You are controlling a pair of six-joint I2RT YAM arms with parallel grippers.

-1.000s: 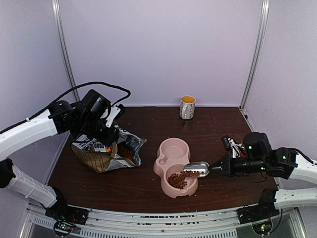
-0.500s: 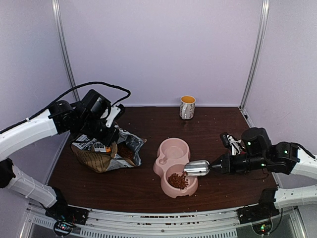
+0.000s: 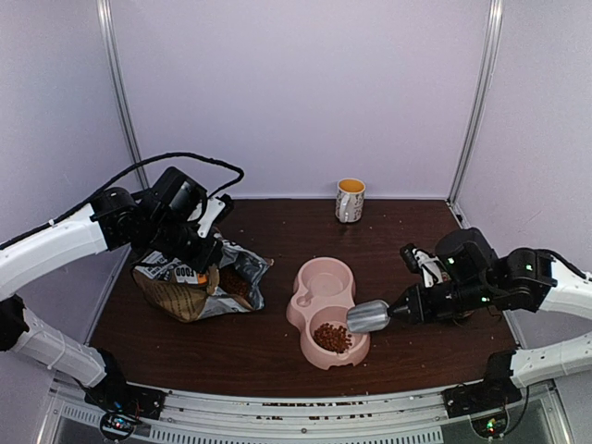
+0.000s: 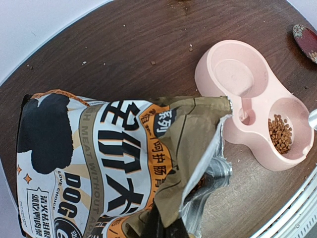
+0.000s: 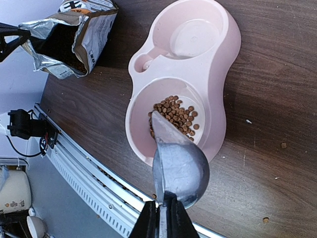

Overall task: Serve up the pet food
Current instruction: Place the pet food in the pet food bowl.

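Note:
The pet food (image 3: pixel 332 338) lies as a small heap of brown kibble (image 5: pixel 174 116) in the near compartment of a pink double bowl (image 3: pixel 314 287). Its far compartment is empty. My right gripper (image 5: pixel 165 208) is shut on the handle of a metal scoop (image 5: pixel 178 161). The scoop (image 3: pixel 368 316) hangs tipped at the bowl's right rim, its lip over the kibble. My left gripper (image 4: pixel 163 220) is shut on the torn top edge of the printed food bag (image 4: pixel 99 163). That bag (image 3: pixel 199 282) stands open at the left, and kibble (image 4: pixel 280 133) shows past it in the bowl.
A yellow-lined mug (image 3: pixel 350 200) stands at the back centre by the wall. Stray kibble lies in the metal rail (image 3: pixel 277 412) along the table's near edge. Enclosure walls close in left, right and behind.
My right arm has raised the scoop a little and turned it at the near compartment's right rim. The kibble has dropped into the bowl. The left arm and bag have not moved.

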